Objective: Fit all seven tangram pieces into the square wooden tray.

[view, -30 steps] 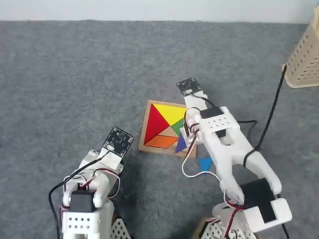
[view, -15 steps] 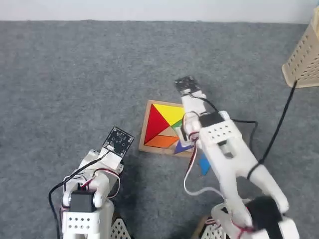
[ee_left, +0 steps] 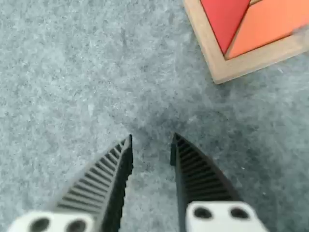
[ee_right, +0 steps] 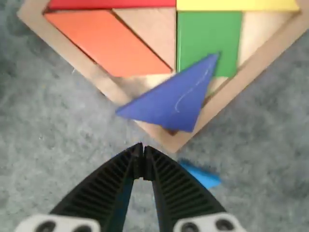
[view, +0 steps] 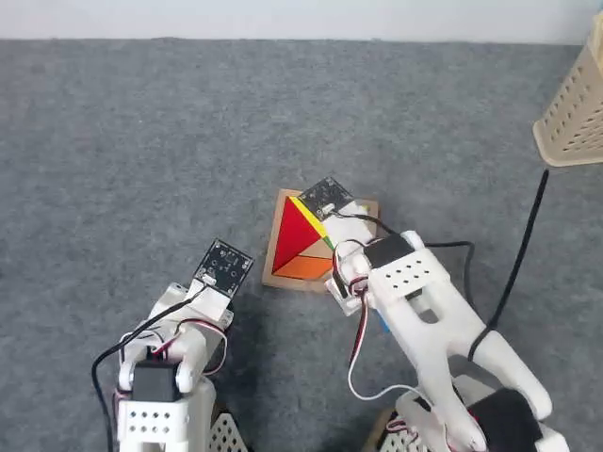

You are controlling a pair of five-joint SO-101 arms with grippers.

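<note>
- My right gripper (ee_right: pixel 143 151) has its jaws pressed tip to tip, with nothing between them. It hangs over the carpet (ee_right: pixel 43 125), just outside one corner of the tray (ee_right: pixel 63 41).
- Close against one of its fingers lies a light blue piece (ee_right: pixel 202 176). It is flat on the carpet, outside the tray, and partly hidden by that finger.
- Just ahead of the tips, and not touching them, the blue triangle (ee_right: pixel 169 101) lies askew over that same corner. Part of it rests on the rim and one point overlaps the green square (ee_right: pixel 207 38), so it is not seated in the tray.
- Beyond it, the green square sits flat inside the tray. The orange piece (ee_right: pixel 104 41) is off to one side, with a bare triangular patch of wood between them. Another bare patch shows on the square's other side.
- Farthest from these jaws, the red triangle (ee_right: pixel 111 3) and the yellow piece (ee_right: pixel 236 5) lie side by side in the tray.
- My left gripper (ee_left: pixel 151 142) has its jaws parted by a narrow gap and grips nothing. There is only carpet under and between them.
- The tray lies well ahead of the left jaws, clear of them. In the corner nearest them, the red triangle and the orange piece sit edge to edge.
- In the high view my right arm lies over the tray's near side, and my left arm stands off to the side of it.
- A basket (view: pixel 575 104) stands at the far edge, well apart from everything.
</note>
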